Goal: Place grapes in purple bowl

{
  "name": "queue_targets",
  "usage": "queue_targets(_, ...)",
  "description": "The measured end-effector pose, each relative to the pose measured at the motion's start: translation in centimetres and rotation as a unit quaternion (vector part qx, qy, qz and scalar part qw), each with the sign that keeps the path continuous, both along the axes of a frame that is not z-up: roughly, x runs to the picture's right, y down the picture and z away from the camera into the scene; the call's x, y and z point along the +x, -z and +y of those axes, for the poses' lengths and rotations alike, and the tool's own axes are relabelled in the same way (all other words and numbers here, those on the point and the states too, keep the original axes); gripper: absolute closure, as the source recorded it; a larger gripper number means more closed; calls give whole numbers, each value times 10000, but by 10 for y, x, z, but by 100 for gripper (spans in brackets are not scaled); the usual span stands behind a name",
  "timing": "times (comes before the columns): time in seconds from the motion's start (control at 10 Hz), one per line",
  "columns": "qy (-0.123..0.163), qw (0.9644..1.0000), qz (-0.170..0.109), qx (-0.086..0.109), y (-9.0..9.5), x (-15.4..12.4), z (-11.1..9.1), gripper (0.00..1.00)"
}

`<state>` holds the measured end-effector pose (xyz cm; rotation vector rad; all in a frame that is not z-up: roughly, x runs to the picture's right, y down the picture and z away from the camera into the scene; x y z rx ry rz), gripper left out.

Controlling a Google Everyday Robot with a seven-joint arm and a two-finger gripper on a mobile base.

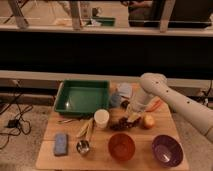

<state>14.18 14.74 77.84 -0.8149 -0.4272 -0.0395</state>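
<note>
Grapes [120, 124], dark lumpy elongated bunch, end effector right at it, its grip cannot be told

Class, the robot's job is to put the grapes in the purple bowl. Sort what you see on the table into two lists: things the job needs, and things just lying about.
Needed for the job:
- grapes
- purple bowl
- gripper, right at the grapes, its grip cannot be told

Just lying about:
- orange bowl
- green tray
- white cup
- round yellow fruit
- blue sponge
</note>
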Motion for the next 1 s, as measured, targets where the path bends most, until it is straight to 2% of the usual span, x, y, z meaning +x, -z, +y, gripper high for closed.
queue_targets(0.3,-204,9994,-126,235,32,11,-21,97)
queue_targets(0.4,-257,9988,-185,369,44,14,-29,97)
queue_targets(0.7,-344,9967,-300,667,69,18,-44,97)
queue_targets(1.0,-425,9939,-236,990,87,32,-57,97)
